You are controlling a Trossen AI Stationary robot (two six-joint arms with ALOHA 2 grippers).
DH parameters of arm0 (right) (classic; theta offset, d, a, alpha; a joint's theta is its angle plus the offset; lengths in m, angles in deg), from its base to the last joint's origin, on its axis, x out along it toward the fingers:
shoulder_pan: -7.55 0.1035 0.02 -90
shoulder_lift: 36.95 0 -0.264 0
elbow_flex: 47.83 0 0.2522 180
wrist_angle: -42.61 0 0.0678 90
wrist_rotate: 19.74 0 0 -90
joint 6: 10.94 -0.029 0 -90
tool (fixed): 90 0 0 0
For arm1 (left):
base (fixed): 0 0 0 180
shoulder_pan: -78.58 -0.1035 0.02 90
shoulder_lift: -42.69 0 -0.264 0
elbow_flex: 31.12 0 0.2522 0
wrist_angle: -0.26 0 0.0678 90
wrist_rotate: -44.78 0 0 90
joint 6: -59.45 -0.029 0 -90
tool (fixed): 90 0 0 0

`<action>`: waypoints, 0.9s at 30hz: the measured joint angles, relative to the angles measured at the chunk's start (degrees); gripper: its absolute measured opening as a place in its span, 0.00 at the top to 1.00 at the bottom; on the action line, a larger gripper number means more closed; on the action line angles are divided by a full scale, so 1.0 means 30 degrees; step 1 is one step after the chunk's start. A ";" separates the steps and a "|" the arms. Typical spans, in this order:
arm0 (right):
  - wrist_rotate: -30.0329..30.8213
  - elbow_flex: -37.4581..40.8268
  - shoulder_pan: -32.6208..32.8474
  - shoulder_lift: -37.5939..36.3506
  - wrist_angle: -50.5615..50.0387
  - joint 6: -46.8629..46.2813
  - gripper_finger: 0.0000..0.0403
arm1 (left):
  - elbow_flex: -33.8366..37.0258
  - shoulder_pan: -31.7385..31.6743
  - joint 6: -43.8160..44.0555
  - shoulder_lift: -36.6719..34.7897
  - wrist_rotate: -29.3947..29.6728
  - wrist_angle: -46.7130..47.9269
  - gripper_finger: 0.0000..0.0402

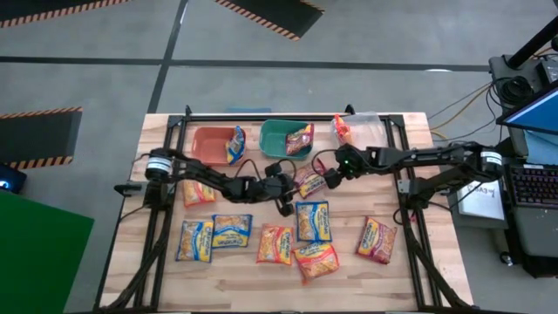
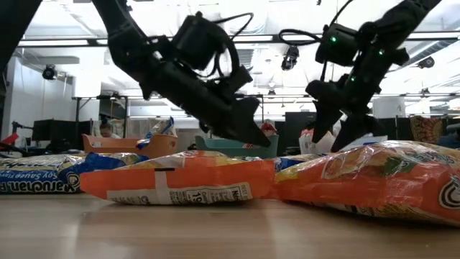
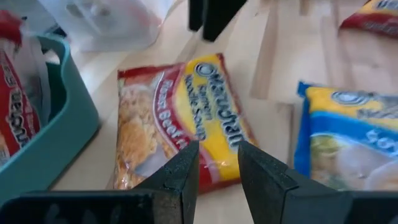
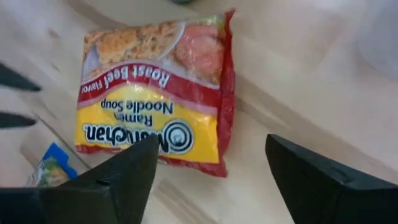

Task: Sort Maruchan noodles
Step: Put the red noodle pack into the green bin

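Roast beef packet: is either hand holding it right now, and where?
No. The roast beef packet lies flat on the table. The right hand hangs open above it; the left hand points at it, empty.

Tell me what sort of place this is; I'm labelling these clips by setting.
Probably a robotics lab or workshop, not a home. The wooden table stands on a grey concrete floor with striped hazard markings, a computer desk with a keyboard sits beside it, and the low view shows ceiling strip lights.
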 joint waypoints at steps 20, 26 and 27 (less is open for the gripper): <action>0.0419 0.4918 -0.0248 -0.0044 0.9886 -0.1338 0.23 | 0.0084 -0.0676 0.0936 0.0658 0.0007 0.0578 0.77; 0.0954 0.5865 -0.0248 -0.0044 1.0765 -0.1885 0.23 | 0.0146 -0.0893 0.1020 0.0658 0.0007 0.0657 0.77; 0.1035 0.5973 -0.0248 -0.0044 1.0739 -0.1889 0.23 | 0.0174 -0.0900 0.1020 0.0658 0.0007 0.0643 0.77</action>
